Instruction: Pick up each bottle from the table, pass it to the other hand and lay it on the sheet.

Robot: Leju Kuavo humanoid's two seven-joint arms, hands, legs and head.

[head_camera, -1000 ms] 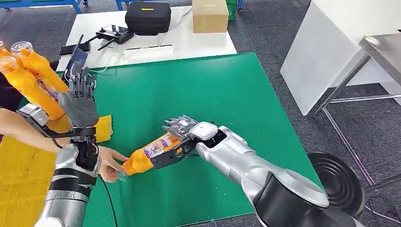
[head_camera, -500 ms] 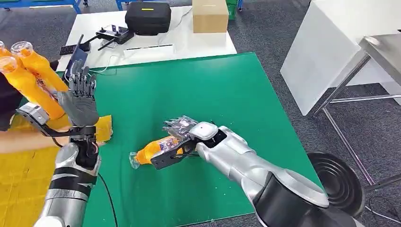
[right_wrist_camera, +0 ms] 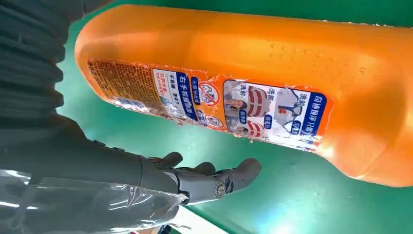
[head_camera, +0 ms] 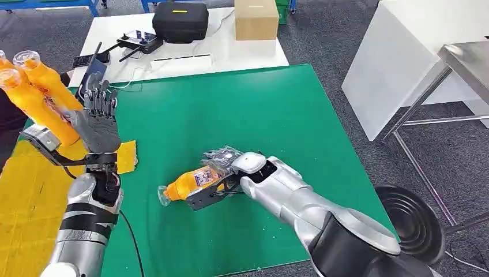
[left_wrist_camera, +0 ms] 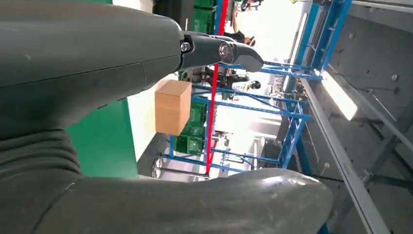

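Observation:
An orange bottle [head_camera: 187, 183] with a blue and white label lies on its side on the green table [head_camera: 242, 109], cap towards my left. My right hand [head_camera: 222, 161], wrapped in clear film, hovers over the bottle's base end. In the right wrist view the bottle [right_wrist_camera: 253, 73] is close to the palm, and the fingers [right_wrist_camera: 204, 178] stretch out beneath it with green showing between. My left hand [head_camera: 98, 124] is raised over the table's left edge, fingers upright and apart, holding nothing. The yellow sheet [head_camera: 29, 196] covers the near left.
Two more orange bottles [head_camera: 34, 92] stand side by side at the far left edge. Behind the green table a white table [head_camera: 173, 55] carries a black case [head_camera: 180, 20], a cardboard box [head_camera: 256, 18] and a controller [head_camera: 138, 41]. A metal table [head_camera: 467, 57] stands at the right.
A person's arm that held the bottle's cap end has let go and withdrawn off the left edge. The bottle now lies on the table. My right hand has sunk slightly closer to it.

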